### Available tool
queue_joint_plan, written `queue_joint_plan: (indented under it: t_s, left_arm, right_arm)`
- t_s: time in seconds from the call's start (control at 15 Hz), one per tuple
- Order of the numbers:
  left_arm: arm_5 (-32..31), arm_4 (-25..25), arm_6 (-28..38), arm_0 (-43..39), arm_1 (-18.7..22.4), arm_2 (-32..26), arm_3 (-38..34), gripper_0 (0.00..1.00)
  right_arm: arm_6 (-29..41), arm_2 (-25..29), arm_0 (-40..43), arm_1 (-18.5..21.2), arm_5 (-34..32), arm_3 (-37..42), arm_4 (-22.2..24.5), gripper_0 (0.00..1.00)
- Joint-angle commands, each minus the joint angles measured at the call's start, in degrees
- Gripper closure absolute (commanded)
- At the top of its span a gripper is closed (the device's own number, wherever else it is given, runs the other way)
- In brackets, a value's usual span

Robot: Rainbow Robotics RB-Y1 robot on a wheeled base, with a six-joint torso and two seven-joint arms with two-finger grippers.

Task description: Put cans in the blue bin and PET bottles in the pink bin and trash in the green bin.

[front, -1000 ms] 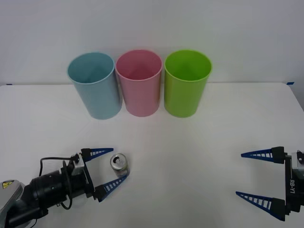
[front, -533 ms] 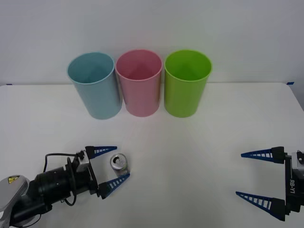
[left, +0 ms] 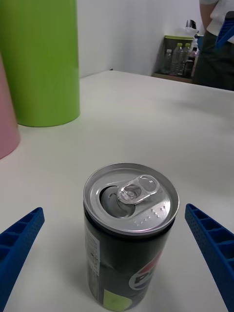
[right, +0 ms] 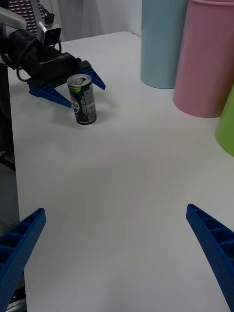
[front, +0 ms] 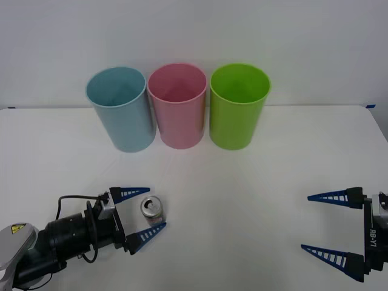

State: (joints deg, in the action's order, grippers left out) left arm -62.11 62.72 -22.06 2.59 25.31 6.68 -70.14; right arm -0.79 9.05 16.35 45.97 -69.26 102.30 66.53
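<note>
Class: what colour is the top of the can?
Silver, with a pull tab; the can shows best in the left wrist view.

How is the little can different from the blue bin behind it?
The can is far smaller than the blue bin. The can is metal with a silver top and dark printed body; the blue bin is plain light blue plastic. The can's top has only a small hole by its pull tab; the blue bin is wide open. The can stands between the open jaws of the left gripper; the blue bin stands untouched. Both are round and upright.

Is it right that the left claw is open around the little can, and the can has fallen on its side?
Not quite. The left claw is open around the can, but the can stands upright, as the right wrist view shows.
</note>
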Motion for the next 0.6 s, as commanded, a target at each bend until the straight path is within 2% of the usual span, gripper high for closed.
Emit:
queue_joint_plan:
  t_s: [0.07,0.13,0.2,0.27,0.4,0.47,0.6]
  left_arm:
    - [0.06,0.2,0.17,-0.05,0.0,0.0,0.0,0.06]
    - [-0.03,0.29,0.26,-0.05,0.0,0.0,0.0,0.3]
    - [-0.03,0.29,0.35,-0.05,0.0,0.09,0.0,0.45]
    - [-0.03,0.29,0.44,-0.05,-0.09,0.0,0.0,0.63]
    - [-0.03,0.38,0.61,-0.05,-0.17,0.0,0.0,0.88]
    - [0.06,0.38,0.88,-0.13,-0.26,0.0,0.0,0.95]
    - [0.06,0.38,1.41,-0.13,-0.44,0.0,0.0,0.99]
  right_arm:
    - [0.0,0.0,0.0,0.0,0.0,0.0,0.0,0.0]
    - [0.0,0.0,0.0,0.0,0.0,0.0,0.0,0.0]
    - [0.0,0.0,0.0,0.0,0.0,0.0,0.0,0.0]
    - [0.0,0.0,0.0,0.0,0.0,0.0,0.0,0.0]
    - [0.0,0.0,0.0,0.0,0.0,0.0,0.0,0.0]
    - [0.0,0.0,0.0,0.0,0.0,0.0,0.0,0.0]
    - [0.0,0.0,0.0,0.0,0.0,0.0,0.0,0.0]
